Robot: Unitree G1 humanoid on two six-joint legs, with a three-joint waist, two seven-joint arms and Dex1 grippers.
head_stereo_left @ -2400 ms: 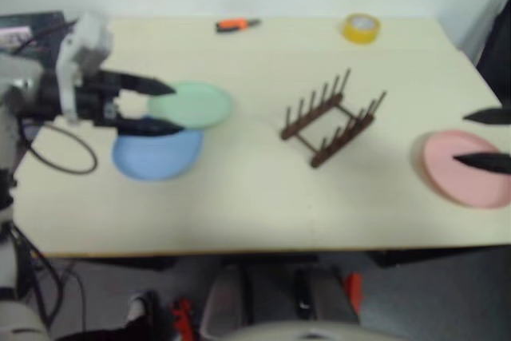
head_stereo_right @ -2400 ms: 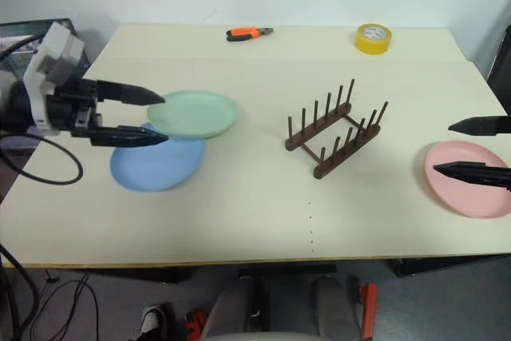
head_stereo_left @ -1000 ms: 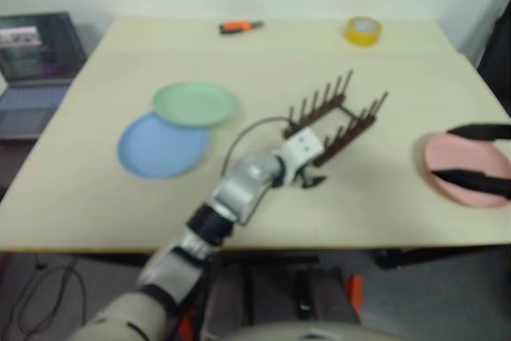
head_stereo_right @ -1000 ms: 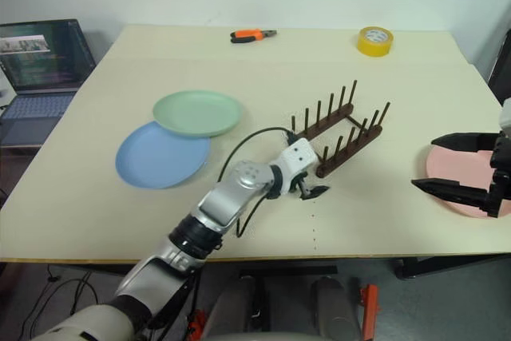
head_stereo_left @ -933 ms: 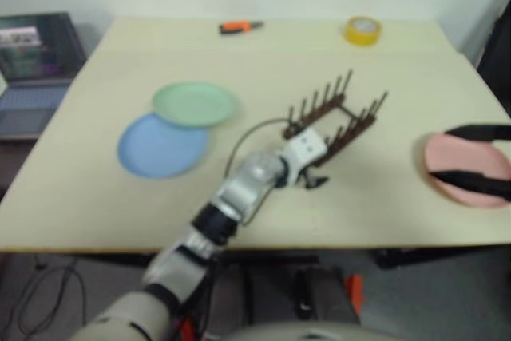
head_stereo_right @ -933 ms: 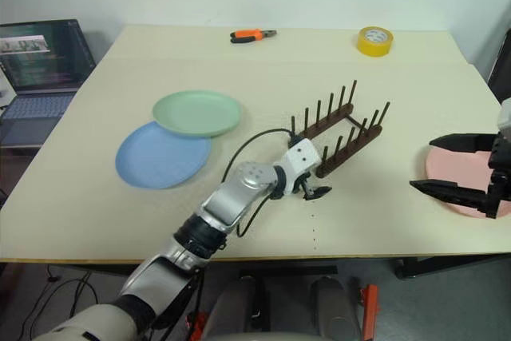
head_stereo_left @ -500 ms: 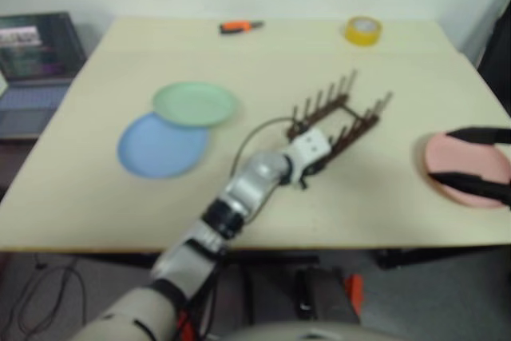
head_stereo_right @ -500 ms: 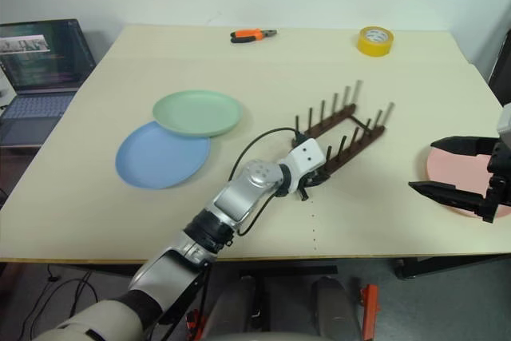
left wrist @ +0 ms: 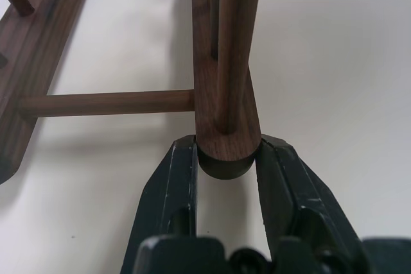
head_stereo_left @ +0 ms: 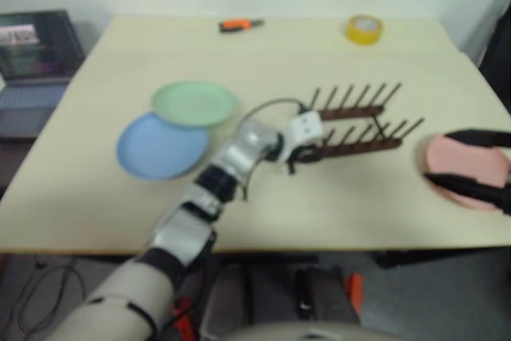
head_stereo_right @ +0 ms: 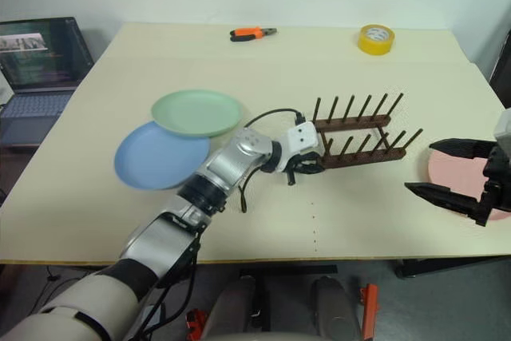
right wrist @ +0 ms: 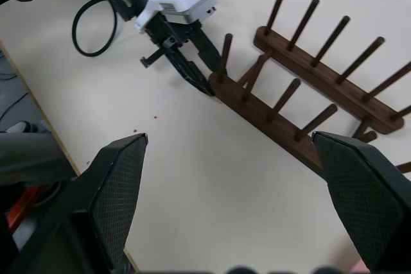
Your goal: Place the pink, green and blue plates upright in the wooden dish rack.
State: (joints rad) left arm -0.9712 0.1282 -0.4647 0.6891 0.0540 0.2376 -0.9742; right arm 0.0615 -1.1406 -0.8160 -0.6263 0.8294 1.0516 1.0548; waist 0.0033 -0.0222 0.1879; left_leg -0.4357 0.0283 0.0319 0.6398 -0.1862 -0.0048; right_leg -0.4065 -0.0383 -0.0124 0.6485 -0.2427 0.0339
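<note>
I have the left gripper (head_stereo_right: 306,168) clamped on the rounded end of the near base rail of the small dark brown wooden dish rack (head_stereo_right: 359,138), which stands mid-table with its pegs up. The right gripper (head_stereo_right: 451,172) hangs wide open and empty over the pale pink round plate (head_stereo_right: 447,172) by the table's right edge. The mint green plate (head_stereo_right: 196,112) overlaps the far rim of the light blue plate (head_stereo_right: 156,156) on the left; none is racked yet. My judgement: I am squaring the rack, so I should slide it low and flat, avoid twisting the thin rail, and let go only once it sits steady.
</note>
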